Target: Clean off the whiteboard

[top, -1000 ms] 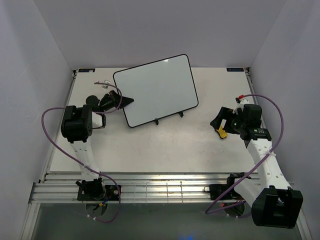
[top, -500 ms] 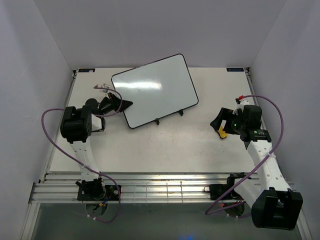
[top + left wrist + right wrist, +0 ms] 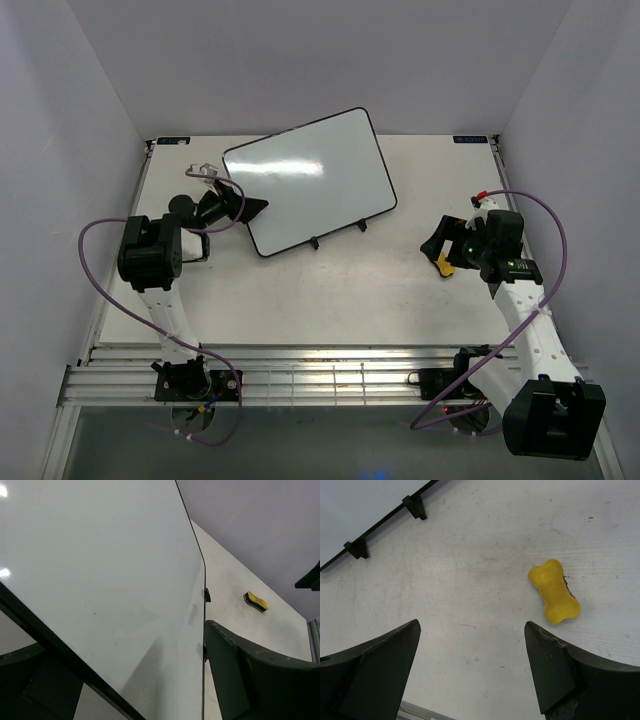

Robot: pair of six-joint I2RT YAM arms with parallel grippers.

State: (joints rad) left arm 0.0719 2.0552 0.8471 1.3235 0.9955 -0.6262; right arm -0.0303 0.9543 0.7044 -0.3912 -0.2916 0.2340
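Note:
The whiteboard (image 3: 310, 180) stands tilted on its black wire stand at the back middle of the table, and its glossy face shows only glare, no marks. My left gripper (image 3: 250, 208) is at the board's left edge, open. In the left wrist view the whiteboard (image 3: 100, 555) runs between the wide-spread jaws of the left gripper (image 3: 125, 637), and neither finger presses on it. My right gripper (image 3: 437, 245) hangs open and empty over the table at the right. The right wrist view shows the right gripper (image 3: 470, 630) and a corner of the whiteboard (image 3: 360, 505).
A small yellow bone-shaped eraser (image 3: 443, 265) lies on the table just beside the right gripper's right finger. The same yellow eraser (image 3: 554, 591) shows in the right wrist view and, far off, the eraser (image 3: 255, 601) in the left wrist view. Grey walls enclose the table on three sides.
The left gripper has opened, letting go of the board's left edge. The board's left side shifted slightly leftward before that. The right arm has barely moved.

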